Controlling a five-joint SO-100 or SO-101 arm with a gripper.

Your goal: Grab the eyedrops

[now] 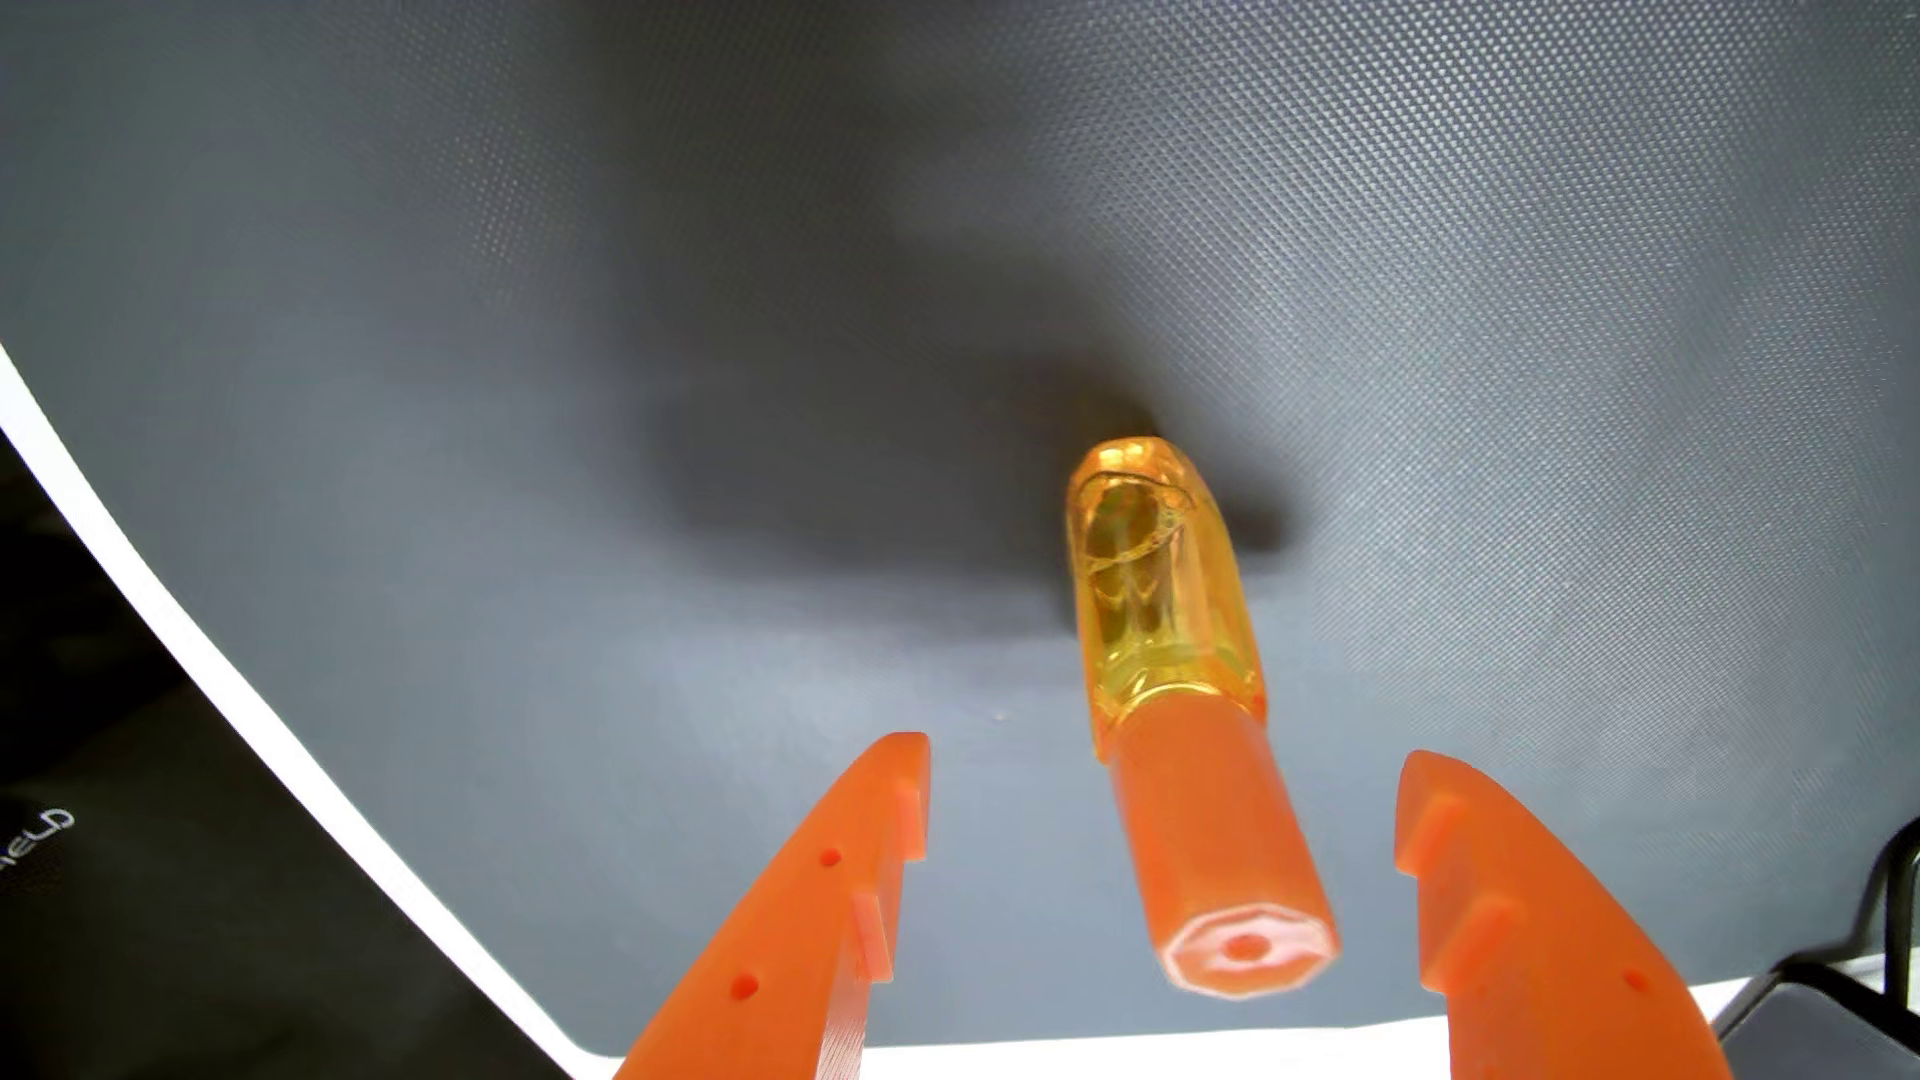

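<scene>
Wrist view: gripper wide open, orange fingers straddling eyedrops bottle standing on grey mat, no contact. Looks like pre-grasp step. Next probably nudge forward, centre on cap, then squeeze gently so it doesn't tip.

In the wrist view, a small eyedrop bottle with a clear amber plastic body and an opaque orange faceted cap stands on a dark grey textured mat, well in from the mat's white-trimmed edges. The orange plastic two-finger gripper is spread wide, one fingertip either side of the cap, neither touching it.
</scene>
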